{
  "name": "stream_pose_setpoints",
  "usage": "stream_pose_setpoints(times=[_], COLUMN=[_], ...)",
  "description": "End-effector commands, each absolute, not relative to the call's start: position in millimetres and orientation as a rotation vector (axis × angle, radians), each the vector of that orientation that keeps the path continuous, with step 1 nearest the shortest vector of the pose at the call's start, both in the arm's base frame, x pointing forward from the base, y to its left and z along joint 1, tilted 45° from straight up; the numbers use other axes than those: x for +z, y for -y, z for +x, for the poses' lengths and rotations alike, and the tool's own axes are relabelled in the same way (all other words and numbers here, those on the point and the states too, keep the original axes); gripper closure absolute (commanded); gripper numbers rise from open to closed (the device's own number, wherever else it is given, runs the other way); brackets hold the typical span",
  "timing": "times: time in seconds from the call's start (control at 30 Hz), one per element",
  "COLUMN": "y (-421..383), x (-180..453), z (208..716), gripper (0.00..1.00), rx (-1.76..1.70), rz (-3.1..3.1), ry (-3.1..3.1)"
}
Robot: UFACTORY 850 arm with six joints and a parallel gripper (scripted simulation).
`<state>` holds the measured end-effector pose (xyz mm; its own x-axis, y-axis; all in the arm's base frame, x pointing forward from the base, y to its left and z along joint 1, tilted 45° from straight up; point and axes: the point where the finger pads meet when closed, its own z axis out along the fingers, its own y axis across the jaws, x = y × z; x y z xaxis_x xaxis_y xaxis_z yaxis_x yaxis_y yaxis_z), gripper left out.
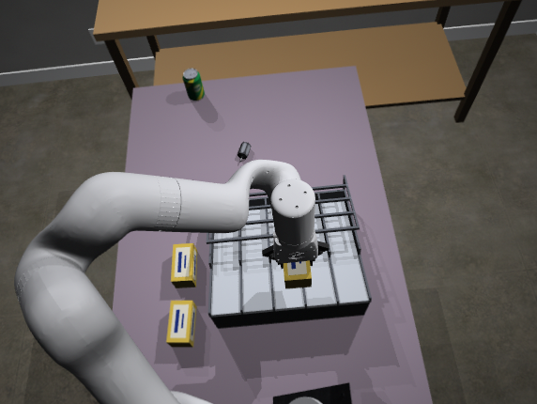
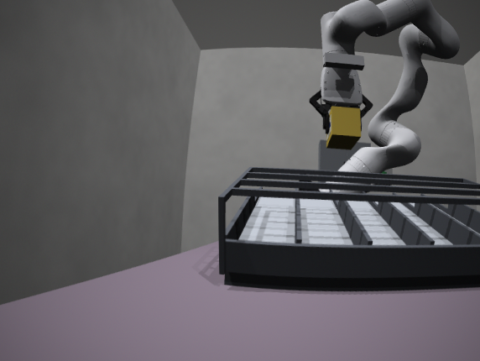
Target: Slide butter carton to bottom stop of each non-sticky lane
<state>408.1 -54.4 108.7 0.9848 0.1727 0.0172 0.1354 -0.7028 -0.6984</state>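
Above shelf [image 2: 221, 218], tool-held butter carton [image 2: 344, 127].

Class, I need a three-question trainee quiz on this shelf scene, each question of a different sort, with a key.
1. True or false: the hand holds a butter carton above the shelf.
2. How many butter cartons lie on the table beside the shelf?
3. The drink can stands: A) in a lane, B) at the table's far corner, C) on the floor.

Key: 1 true; 2 two; 3 B.
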Motion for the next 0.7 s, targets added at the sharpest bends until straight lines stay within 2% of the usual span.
stream_pose_setpoints(times=[0.0, 0.27, 0.67], y=[99.7, 150.1, 138.8], x=[61.4, 7.4, -6.8], z=[432.7, 459.7, 457.2], gripper=[1.00, 1.00, 1.00], rx=[0.065, 0.065, 0.060], rz=[-2.352, -2.352, -2.357], ry=[0.221, 0.221, 0.218])
